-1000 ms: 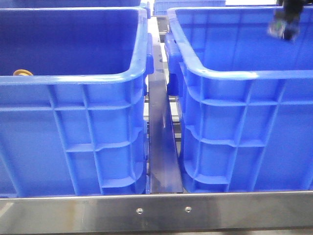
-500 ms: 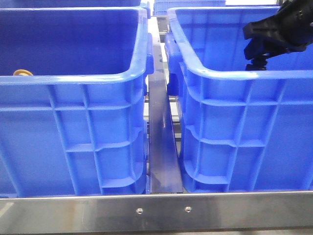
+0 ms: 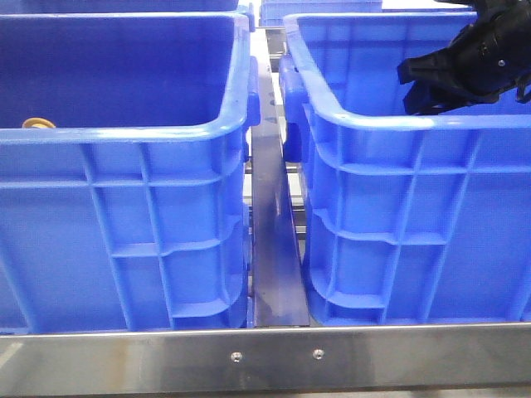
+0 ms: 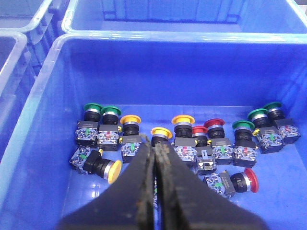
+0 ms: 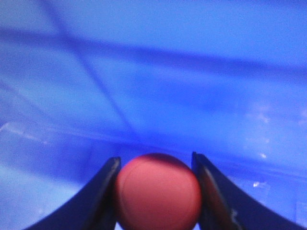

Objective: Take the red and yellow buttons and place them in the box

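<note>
My right gripper [image 5: 154, 160] is shut on a red button [image 5: 157, 191], its round cap filling the gap between the two fingers. In the front view that gripper [image 3: 419, 83] is inside the right blue box [image 3: 365, 124], just behind its near rim. My left gripper [image 4: 154, 146] is shut and empty, above a blue crate [image 4: 43, 105] that holds several push-buttons. Among them are yellow buttons [image 4: 161, 132] [image 4: 113, 171] and red buttons [image 4: 214, 123] [image 4: 251, 179]. The left gripper does not show in the front view.
Green buttons [image 4: 92, 107] [image 4: 257, 114] lie among the others. The left blue crate [image 3: 124, 133] stands beside the right one, with a metal rail [image 3: 274, 249] between them. A yellow cap [image 3: 37, 123] peeks over the left crate's rim. More crates [image 4: 182, 28] stand behind.
My right arm has come down and to the left, into the right box, from the top right corner of the front view. The crates have not moved.
</note>
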